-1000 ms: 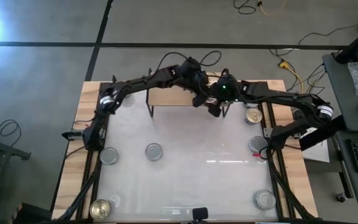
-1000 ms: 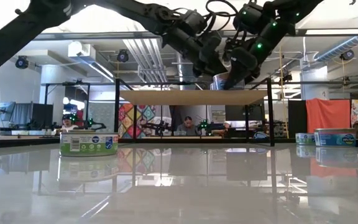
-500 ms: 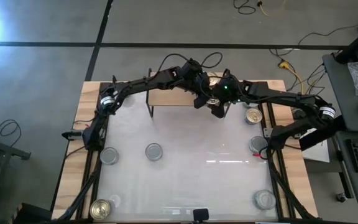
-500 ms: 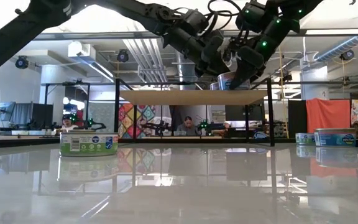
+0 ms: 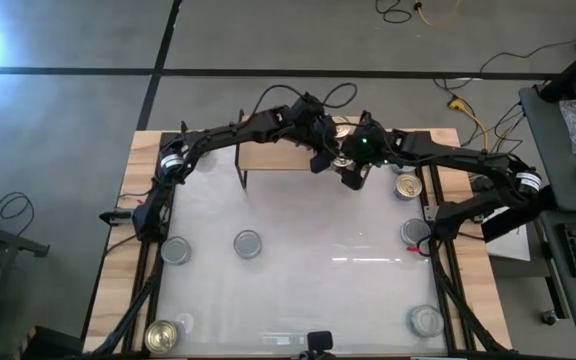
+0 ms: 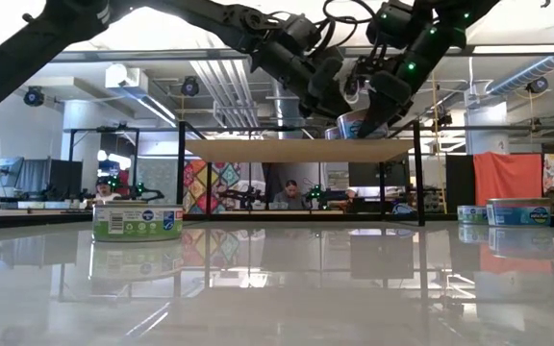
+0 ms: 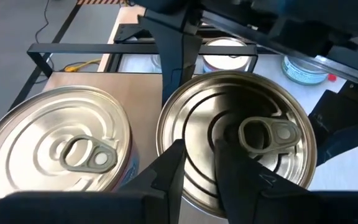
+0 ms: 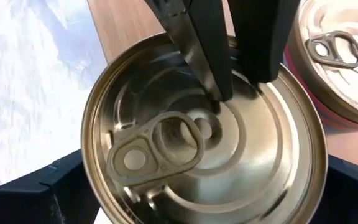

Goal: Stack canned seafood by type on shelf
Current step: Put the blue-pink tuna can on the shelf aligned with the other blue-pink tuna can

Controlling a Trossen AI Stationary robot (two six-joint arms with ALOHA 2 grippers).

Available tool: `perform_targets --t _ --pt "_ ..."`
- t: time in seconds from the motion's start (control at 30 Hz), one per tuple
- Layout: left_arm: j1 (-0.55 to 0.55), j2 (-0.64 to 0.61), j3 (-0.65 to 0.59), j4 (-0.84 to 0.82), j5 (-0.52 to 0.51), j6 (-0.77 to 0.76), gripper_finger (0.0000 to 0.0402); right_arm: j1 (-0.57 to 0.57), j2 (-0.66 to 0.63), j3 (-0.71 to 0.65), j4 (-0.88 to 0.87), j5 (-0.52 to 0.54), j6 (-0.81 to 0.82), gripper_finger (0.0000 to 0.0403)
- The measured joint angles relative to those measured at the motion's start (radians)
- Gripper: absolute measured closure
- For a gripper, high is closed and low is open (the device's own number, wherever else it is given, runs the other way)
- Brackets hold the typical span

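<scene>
On the shelf (image 5: 278, 158), at its right end, both grippers crowd one gold pull-ring tin (image 8: 201, 152). Right gripper (image 5: 351, 172) has its jaws spread wide around this tin's sides; whether it bears on the rim or just brackets it, cannot tell. Left gripper (image 7: 197, 171) hangs just over the tin's lid, fingers nearly closed with only a slim gap, tips (image 8: 213, 59) at or touching the lid centre, gripping nothing. A second gold-top tin (image 7: 61, 155) sits just beside it on the board, so a gold group is forming here.

Other tins are left on the white table (image 5: 298, 290): silver-top ones at left (image 5: 175, 250), centre-left (image 5: 248, 243) and bottom right (image 5: 426, 321), gold-top ones at bottom left (image 5: 163, 334) and near the right edge (image 5: 406, 185), one more at the right rail (image 5: 414, 232).

Step in hand, as judged: placing or nudging the gold tin into position on the shelf, left fingers steadying it. Task roughly early-to-mid, most tins not yet shelved.

Next move calls for both grippers lifting straight up clear of the tin without dragging it off the board edge, then one arm going for another gold-top tin.
</scene>
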Motion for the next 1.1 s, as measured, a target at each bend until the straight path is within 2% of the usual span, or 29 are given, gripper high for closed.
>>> perform_targets --t 0.3,0.4,0.53,0.7,0.87,1.1 --pt "0.004 0.013 0.137 -0.126 0.005 0.023 0.0327 -0.001 0.022 -0.003 0.082 0.012 0.026 0.0003" --pt "0.0 0.012 0.157 -0.113 0.014 0.026 0.0327 -0.002 0.038 -0.003 0.11 0.004 0.026 0.0003" --pt "-0.012 0.012 0.103 -0.052 0.086 0.01 0.0327 -0.002 0.059 -0.003 0.155 -0.003 0.027 0.0003" --pt "-0.011 0.007 0.016 0.045 0.112 -0.012 0.0327 -0.002 0.07 -0.003 0.171 -0.007 0.042 0.0003" --pt "-0.01 0.0 -0.038 0.064 0.075 -0.01 0.0327 -0.006 0.065 -0.003 0.177 -0.012 0.047 0.0003" --pt "-0.001 -0.001 -0.043 0.048 0.053 0.014 0.0327 -0.006 0.045 -0.003 0.155 -0.005 0.03 0.0003"
